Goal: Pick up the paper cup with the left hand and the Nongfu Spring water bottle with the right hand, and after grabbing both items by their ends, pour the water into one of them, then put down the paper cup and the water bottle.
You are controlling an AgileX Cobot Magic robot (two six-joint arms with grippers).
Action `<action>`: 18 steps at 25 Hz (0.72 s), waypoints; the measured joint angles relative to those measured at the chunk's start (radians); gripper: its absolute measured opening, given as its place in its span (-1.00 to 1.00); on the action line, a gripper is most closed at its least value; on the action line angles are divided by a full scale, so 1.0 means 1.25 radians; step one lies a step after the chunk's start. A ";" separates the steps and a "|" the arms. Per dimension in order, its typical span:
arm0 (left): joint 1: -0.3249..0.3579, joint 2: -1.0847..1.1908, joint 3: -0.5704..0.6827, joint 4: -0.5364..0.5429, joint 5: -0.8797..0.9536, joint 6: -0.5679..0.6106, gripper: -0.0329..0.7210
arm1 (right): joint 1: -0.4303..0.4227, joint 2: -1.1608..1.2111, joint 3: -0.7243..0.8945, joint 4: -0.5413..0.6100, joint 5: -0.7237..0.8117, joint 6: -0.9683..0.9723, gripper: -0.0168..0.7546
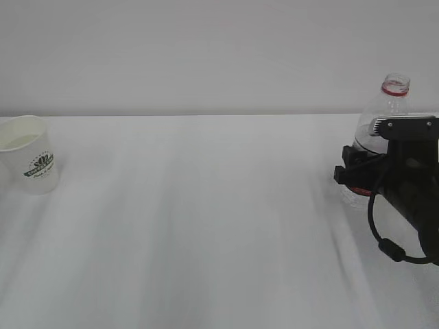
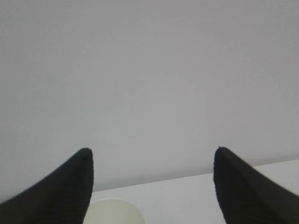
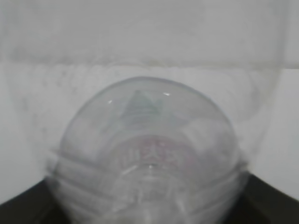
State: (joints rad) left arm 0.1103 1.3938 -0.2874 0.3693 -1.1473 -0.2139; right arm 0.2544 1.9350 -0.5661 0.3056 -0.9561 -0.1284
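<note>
The paper cup (image 1: 29, 154) stands upright at the table's far left, white with a dark green logo. In the left wrist view its cream rim (image 2: 114, 212) shows low, beside the left finger. My left gripper (image 2: 153, 150) is open with nothing between its fingers, and it is out of the exterior view. The Nongfu Spring water bottle (image 1: 394, 96) stands upright at the right, uncapped, with a red neck ring. My right gripper (image 1: 355, 175) reaches round its lower body. The bottle (image 3: 149, 154) fills the right wrist view between the dark fingers (image 3: 23, 207). Whether they press it is unclear. No water can be made out.
The white table (image 1: 206, 226) runs back to a plain grey wall (image 1: 206, 55). The right arm's black wrist and cable (image 1: 394, 250) sit at the right edge, in front of the bottle.
</note>
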 joint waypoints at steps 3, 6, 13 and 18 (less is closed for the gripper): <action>0.000 0.000 0.000 0.000 0.000 0.000 0.63 | 0.000 0.000 0.000 0.000 -0.002 0.009 0.56; 0.000 0.000 0.000 0.000 0.000 0.000 0.63 | 0.000 0.000 -0.003 0.000 -0.019 0.012 0.64; 0.000 0.000 0.000 0.000 0.000 0.000 0.62 | 0.000 0.000 -0.003 0.000 -0.021 0.015 0.67; 0.000 0.000 0.000 0.000 0.000 0.000 0.62 | 0.000 0.000 0.000 0.000 -0.023 0.015 0.67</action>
State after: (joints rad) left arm 0.1103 1.3938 -0.2874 0.3693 -1.1473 -0.2139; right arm 0.2544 1.9350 -0.5659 0.3056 -0.9848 -0.1101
